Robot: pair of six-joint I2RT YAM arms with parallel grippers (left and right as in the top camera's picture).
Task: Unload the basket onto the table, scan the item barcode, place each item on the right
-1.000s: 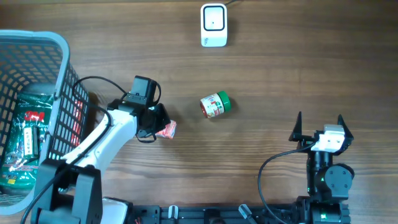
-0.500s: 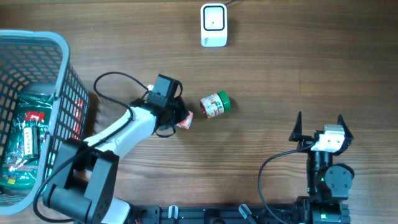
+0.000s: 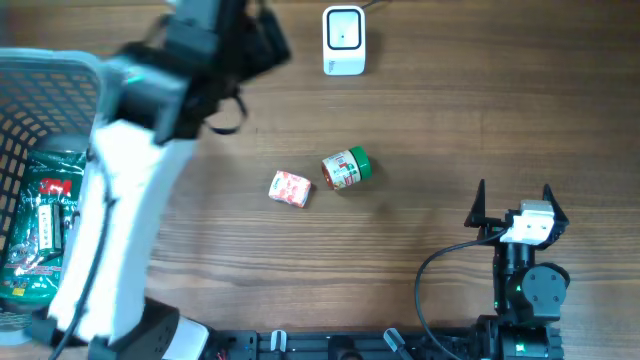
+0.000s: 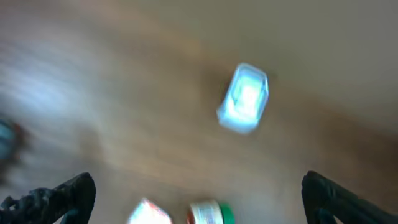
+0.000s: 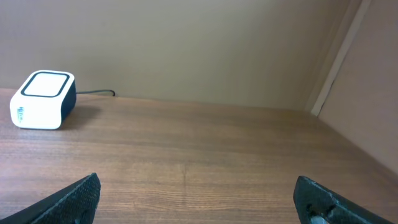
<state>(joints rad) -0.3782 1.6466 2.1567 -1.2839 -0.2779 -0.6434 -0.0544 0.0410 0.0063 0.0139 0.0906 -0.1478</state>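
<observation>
A small pink-and-white packet [image 3: 291, 188] lies free on the wooden table, just left of a green-lidded jar [image 3: 346, 168] on its side. The white scanner [image 3: 343, 40] stands at the far edge. My left arm [image 3: 130, 170] is raised high above the table, large and blurred in the overhead view. In its blurred wrist view my left gripper [image 4: 196, 183] is open and empty, with the scanner [image 4: 244, 98] far below and the packet [image 4: 148, 214] and jar [image 4: 208, 214] at the bottom edge. My right gripper [image 3: 514, 195] [image 5: 196, 183] rests open and empty at the near right, with the scanner [image 5: 42, 99] at its far left.
A grey mesh basket [image 3: 95, 75] stands at the left edge with a green package [image 3: 45, 220] inside. The scanner's cable runs off the far edge of the table.
My left gripper carried the packet right, set it down beside the jar and opened. The arm then rose high toward the far left. The right arm has not moved.
</observation>
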